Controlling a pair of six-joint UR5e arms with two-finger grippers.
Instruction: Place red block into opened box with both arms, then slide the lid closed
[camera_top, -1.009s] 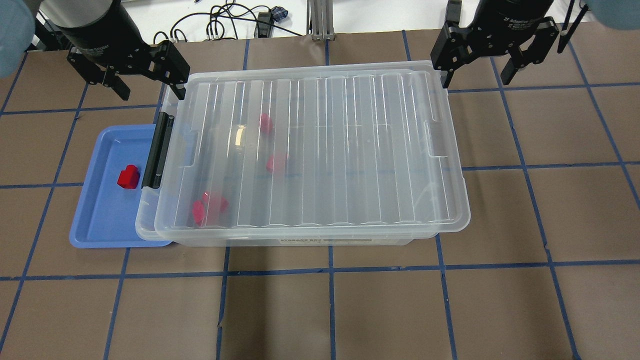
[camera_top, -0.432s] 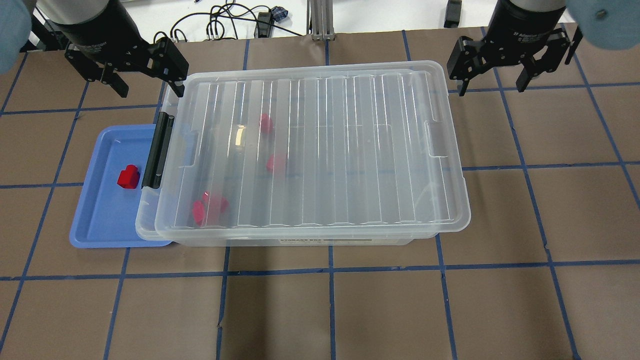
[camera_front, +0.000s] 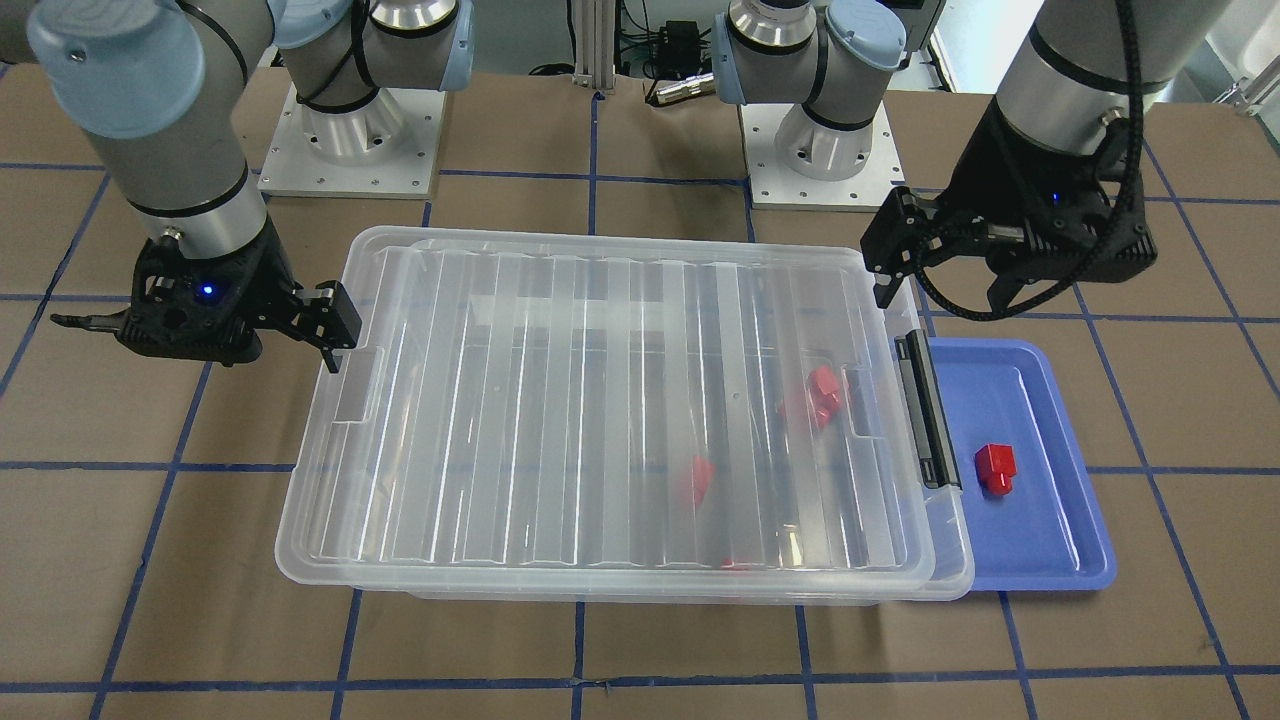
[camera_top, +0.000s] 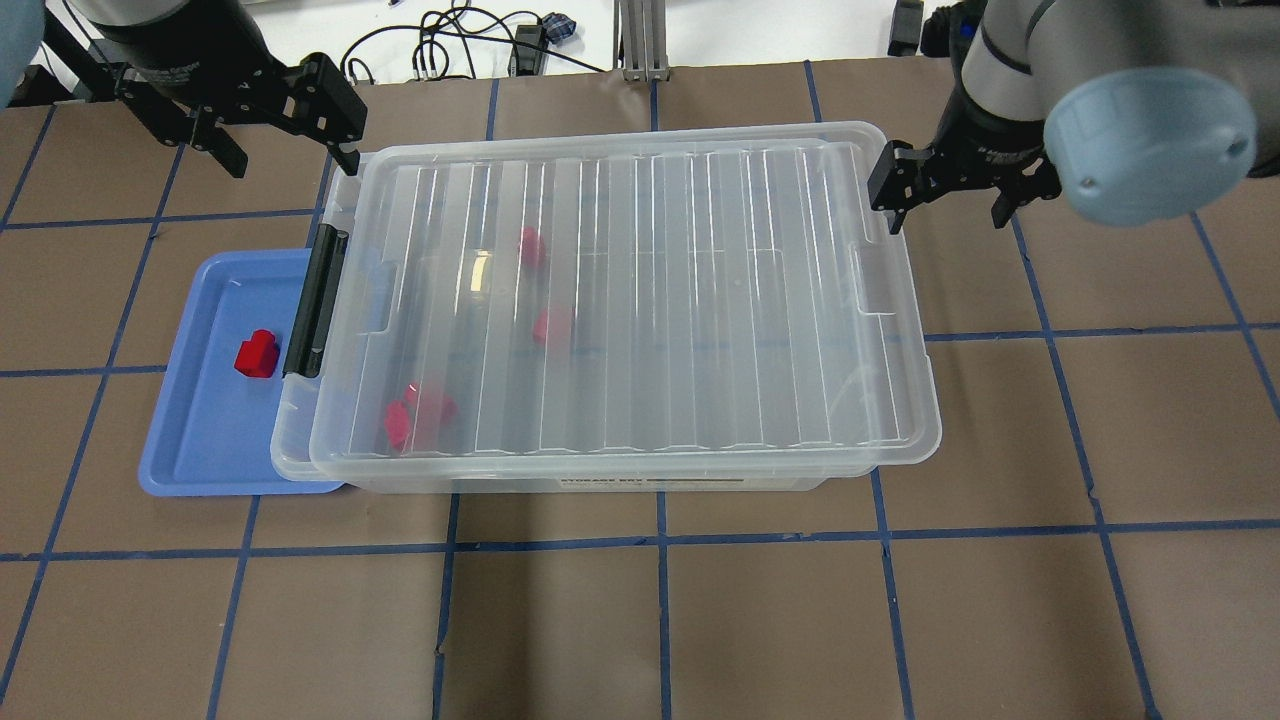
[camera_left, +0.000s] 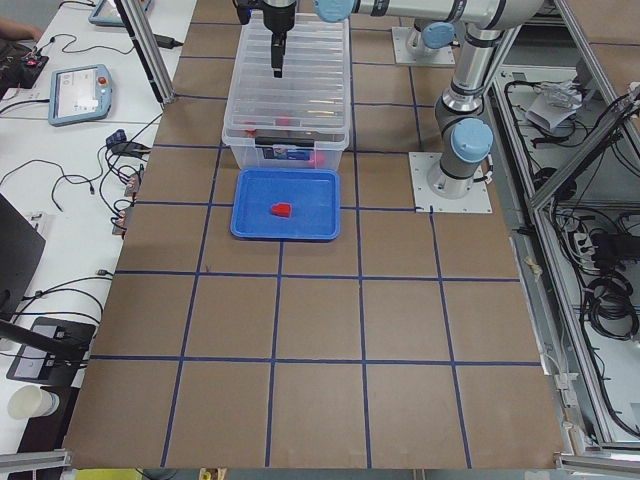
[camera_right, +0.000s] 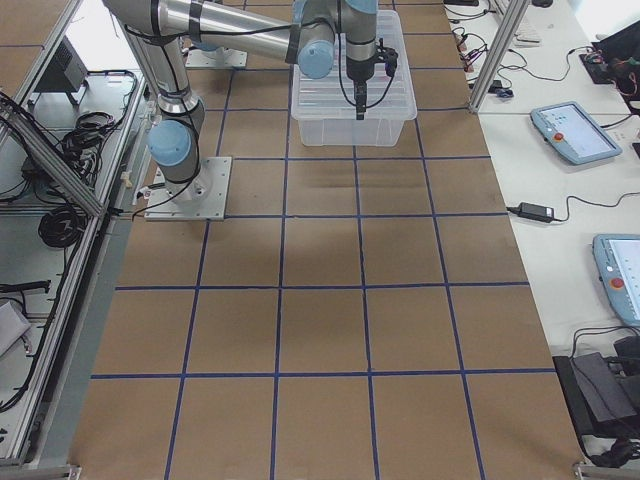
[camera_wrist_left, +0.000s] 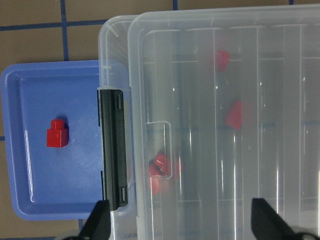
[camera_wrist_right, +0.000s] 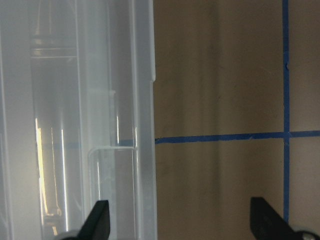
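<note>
The clear lid lies on the box, shifted a little to the right, so a narrow strip shows at the black latch end. Through the lid I see several red blocks inside. Another red block rests on the blue tray. My left gripper hangs open and empty over the far left corner. My right gripper is open and empty at the far right corner. In the right wrist view its fingers straddle the lid's short edge.
The blue tray is tucked partly under the box's latch end. Brown table covering with a blue tape grid stretches around the box. Cables lie beyond the far edge, and the arm bases stand behind the box.
My right gripper has come down beside the lid's far right corner, with its elbow now in view. The left gripper drew back slightly. Lid and blocks stayed put.
</note>
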